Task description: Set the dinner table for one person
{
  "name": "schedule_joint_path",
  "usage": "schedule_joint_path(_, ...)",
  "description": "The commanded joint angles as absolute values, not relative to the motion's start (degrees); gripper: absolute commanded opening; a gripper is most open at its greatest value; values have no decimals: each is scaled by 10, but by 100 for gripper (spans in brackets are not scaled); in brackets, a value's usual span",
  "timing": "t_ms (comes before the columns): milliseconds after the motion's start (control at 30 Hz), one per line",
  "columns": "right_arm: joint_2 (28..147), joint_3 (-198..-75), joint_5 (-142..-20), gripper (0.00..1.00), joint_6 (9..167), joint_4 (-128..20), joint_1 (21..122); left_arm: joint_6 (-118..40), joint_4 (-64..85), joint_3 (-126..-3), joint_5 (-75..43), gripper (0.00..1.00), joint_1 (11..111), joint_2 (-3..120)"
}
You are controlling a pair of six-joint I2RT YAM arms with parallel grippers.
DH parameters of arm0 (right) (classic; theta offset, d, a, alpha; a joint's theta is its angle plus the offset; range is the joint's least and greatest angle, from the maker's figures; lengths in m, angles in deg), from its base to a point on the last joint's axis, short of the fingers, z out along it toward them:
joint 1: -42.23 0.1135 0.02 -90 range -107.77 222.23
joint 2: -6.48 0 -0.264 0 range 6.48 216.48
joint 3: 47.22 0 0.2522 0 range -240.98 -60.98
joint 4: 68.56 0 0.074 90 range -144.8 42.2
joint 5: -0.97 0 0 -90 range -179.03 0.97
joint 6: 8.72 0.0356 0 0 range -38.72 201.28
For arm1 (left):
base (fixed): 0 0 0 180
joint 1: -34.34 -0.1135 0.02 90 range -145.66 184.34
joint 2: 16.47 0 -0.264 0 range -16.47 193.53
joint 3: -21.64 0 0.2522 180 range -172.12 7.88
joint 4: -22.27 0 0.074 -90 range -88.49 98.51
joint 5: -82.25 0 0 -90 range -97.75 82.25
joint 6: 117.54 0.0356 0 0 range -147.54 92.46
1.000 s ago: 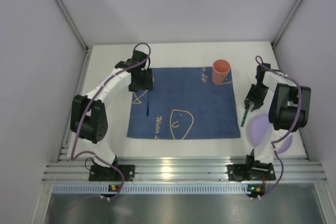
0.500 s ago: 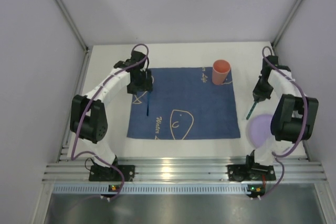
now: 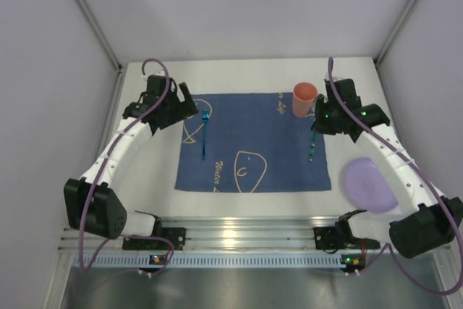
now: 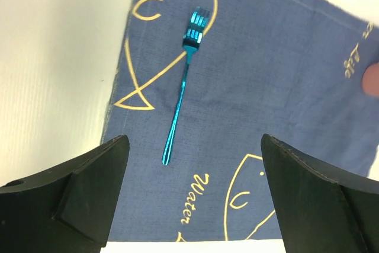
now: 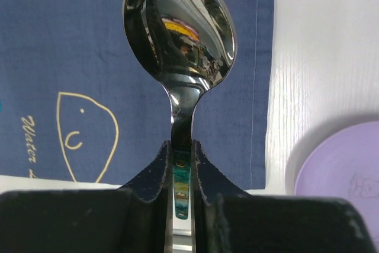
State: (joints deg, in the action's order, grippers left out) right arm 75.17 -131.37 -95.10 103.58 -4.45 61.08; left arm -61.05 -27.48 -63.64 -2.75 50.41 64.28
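The white dinner table (image 3: pixel 246 70) carries a dark blue placemat (image 3: pixel 253 142). A teal fork (image 3: pixel 205 135) lies on the mat's left part, tines toward the far side; it also shows in the left wrist view (image 4: pixel 183 87). My left gripper (image 3: pixel 187 106) is open and empty, left of and above the fork (image 4: pixel 195 146). My right gripper (image 3: pixel 318 127) is shut on a spoon (image 3: pixel 312 148) and holds it over the mat's right edge. In the right wrist view the gripper (image 5: pixel 182 149) clamps the handle and the shiny bowl (image 5: pixel 180 39) points forward.
An orange cup (image 3: pixel 304 98) stands on the mat's far right corner, just left of my right gripper. A purple plate (image 3: pixel 369 184) lies on the table right of the mat, also in the right wrist view (image 5: pixel 343 170). White walls enclose the table.
My left gripper has drawn back left from the fork, which stays on the mat. My right arm has swung left, carrying the spoon from beside the plate to over the mat's right edge.
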Motion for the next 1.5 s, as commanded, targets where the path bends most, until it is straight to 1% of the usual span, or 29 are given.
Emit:
schedule_joint_path(0, 792, -1311, -921, 0, 1046, -68, 631, -677, -210, -586, -115, 99, 466, 619)
schedule_joint_path(167, 882, -1330, -915, 0, 1023, -92, 657, -679, -171, -515, -83, 99, 467, 533)
schedule_joint_path(200, 896, -1333, -915, 0, 1020, -99, 666, -675, -177, -509, -57, 99, 467, 527)
schedule_joint_path(367, 974, -1344, -904, 0, 1017, -125, 669, -645, -246, -531, -53, 98, 468, 515)
schedule_joint_path(667, 1098, -1416, -897, 0, 1029, -144, 668, -609, -296, -538, -33, 96, 467, 483)
schedule_joint_path(833, 1152, -1438, -911, 0, 1041, -145, 669, -593, -313, -549, -30, 96, 467, 488)
schedule_joint_path(900, 1159, -1439, -915, 13, 1047, -145, 669, -589, -317, -554, -33, 96, 468, 493)
schedule_joint_path(933, 1164, -1441, -919, 21, 1051, -146, 669, -586, -317, -557, -32, 96, 468, 496)
schedule_joint_path(967, 1165, -1442, -920, 32, 1053, -147, 669, -584, -318, -558, -33, 96, 467, 499)
schedule_joint_path(1067, 1167, -1447, -921, 43, 1056, -147, 670, -578, -320, -565, -34, 96, 468, 506)
schedule_joint_path(1167, 1154, -1448, -912, 45, 1059, -145, 669, -572, -320, -570, -37, 96, 468, 513)
schedule_joint_path(1300, 1106, -1429, -896, 46, 1068, -142, 676, -571, -315, -571, -37, 96, 468, 518)
schedule_joint_path(1467, 977, -1376, -906, 49, 1069, -123, 686, -575, -293, -559, -42, 96, 468, 526)
